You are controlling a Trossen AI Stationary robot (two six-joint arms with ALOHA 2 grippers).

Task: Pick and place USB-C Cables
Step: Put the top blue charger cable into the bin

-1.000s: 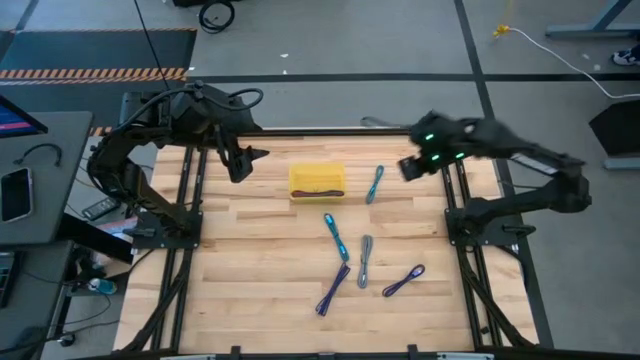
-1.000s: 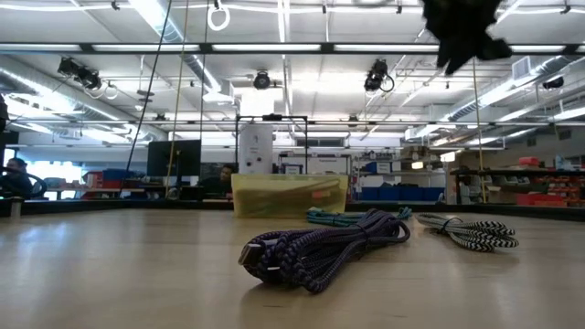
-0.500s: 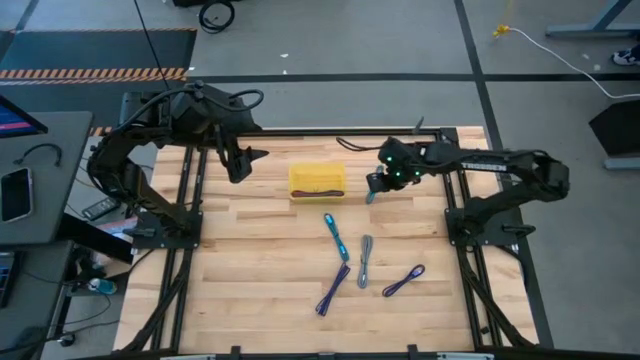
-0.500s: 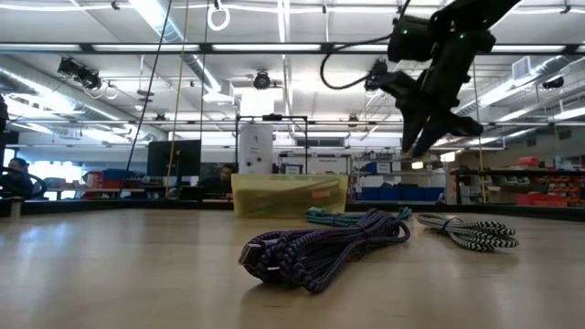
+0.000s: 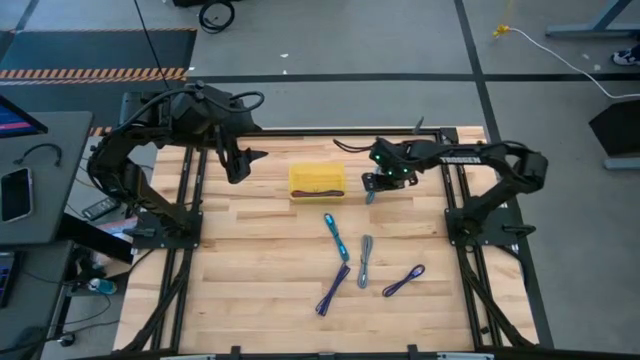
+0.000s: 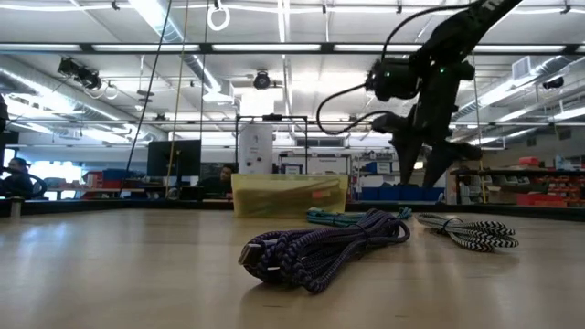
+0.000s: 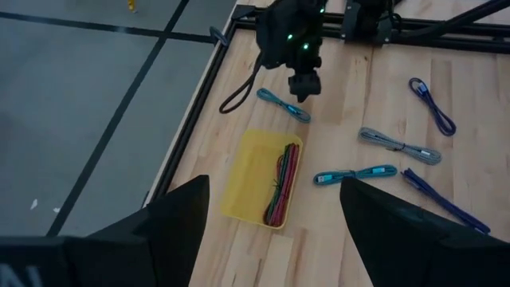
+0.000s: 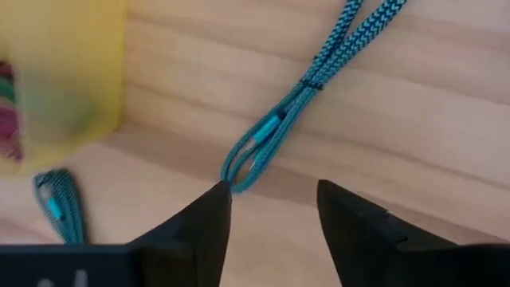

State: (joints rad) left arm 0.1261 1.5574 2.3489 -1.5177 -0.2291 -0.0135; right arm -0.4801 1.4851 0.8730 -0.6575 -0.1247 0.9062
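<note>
A small yellow rectangular plastic tray (image 5: 317, 181) sits toward the far middle of the light wooden slatted table (image 5: 260, 270). Left of the table, a dark phone (image 5: 16, 194) lies on a grey desk (image 5: 45, 150).

You had the right claw (image 5: 372, 190) low over the far end of the table (image 5: 260, 260), directly above a teal cable (image 5: 373, 194) just beside the yellow tray (image 5: 317, 181), which held maroon cable. The left claw (image 5: 250, 158) waited raised on the tray's other side. Nearer you lay a teal-blue cable (image 5: 335, 237), a grey cable (image 5: 365, 260) and two purple cables (image 5: 333, 290), apart.
</note>
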